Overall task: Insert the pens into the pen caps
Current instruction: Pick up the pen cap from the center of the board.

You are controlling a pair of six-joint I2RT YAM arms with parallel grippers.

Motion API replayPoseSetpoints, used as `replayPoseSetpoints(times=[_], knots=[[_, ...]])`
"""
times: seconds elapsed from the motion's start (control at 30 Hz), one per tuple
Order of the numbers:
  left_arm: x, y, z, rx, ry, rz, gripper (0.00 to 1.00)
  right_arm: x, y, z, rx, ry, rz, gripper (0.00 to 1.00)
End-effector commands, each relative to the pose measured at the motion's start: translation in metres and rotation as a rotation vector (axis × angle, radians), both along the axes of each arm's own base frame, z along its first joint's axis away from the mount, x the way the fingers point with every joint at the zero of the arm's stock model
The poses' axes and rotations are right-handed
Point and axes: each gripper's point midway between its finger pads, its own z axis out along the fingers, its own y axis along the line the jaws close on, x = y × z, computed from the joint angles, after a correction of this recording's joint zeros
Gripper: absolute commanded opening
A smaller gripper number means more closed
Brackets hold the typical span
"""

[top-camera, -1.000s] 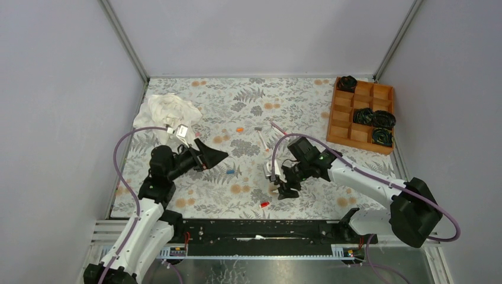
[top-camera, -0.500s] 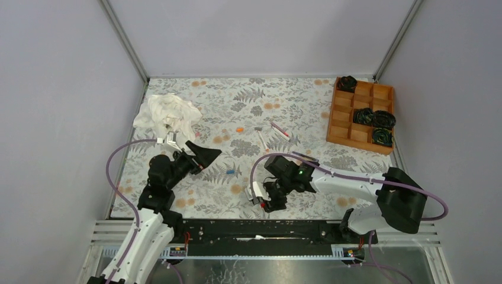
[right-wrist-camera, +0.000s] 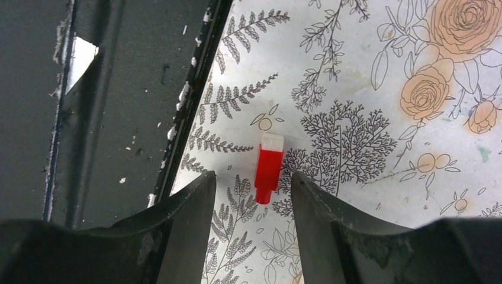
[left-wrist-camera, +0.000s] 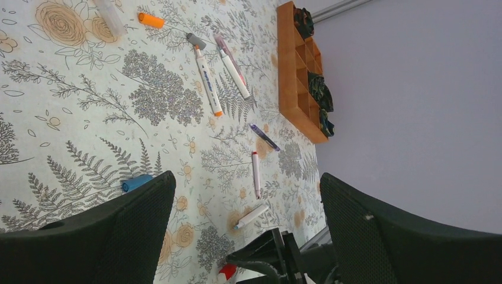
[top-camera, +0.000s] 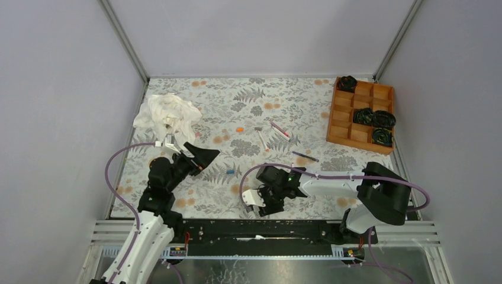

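Our right end effector (right-wrist-camera: 250,180), spread apart, brackets the red pen cap (right-wrist-camera: 268,167) lying on the bench (right-wrist-camera: 355,77).

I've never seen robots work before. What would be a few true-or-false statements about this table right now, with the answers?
1. The red cap lies on the table between the open fingers of the right end effector. True.
2. The left end effector grips a pen. False: it is open and empty.
3. The wooden tray holds black coils. True.
4. The blue cap sits in the tray. False: it lies on the table.
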Motion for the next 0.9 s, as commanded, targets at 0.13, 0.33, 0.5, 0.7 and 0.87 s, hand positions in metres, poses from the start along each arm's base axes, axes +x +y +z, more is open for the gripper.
replayPoseSetpoints(times=[0.13,0.33,0.5,0.7,0.87], knots=[[-0.002,0.001,0.001,-0.008,-0.019,0.008,0.95,0.014,0.004,-0.007,-0.028,-0.059,-0.054,0.54],[-0.006,-0.001,-0.002,-0.021,-0.015,-0.002,0.95,0.015,0.005,-0.010,-0.040,-0.053,-0.072,0.46],[-0.008,-0.004,0.001,-0.037,-0.027,-0.021,0.95,0.014,0.004,-0.015,-0.060,-0.050,-0.072,0.37],[-0.011,-0.006,0.006,-0.048,-0.045,-0.041,0.95,0.018,-0.002,-0.024,-0.102,-0.075,-0.087,0.32],[-0.015,-0.010,0.011,-0.060,-0.067,-0.071,0.95,0.020,-0.007,-0.025,-0.122,-0.086,-0.092,0.36]])
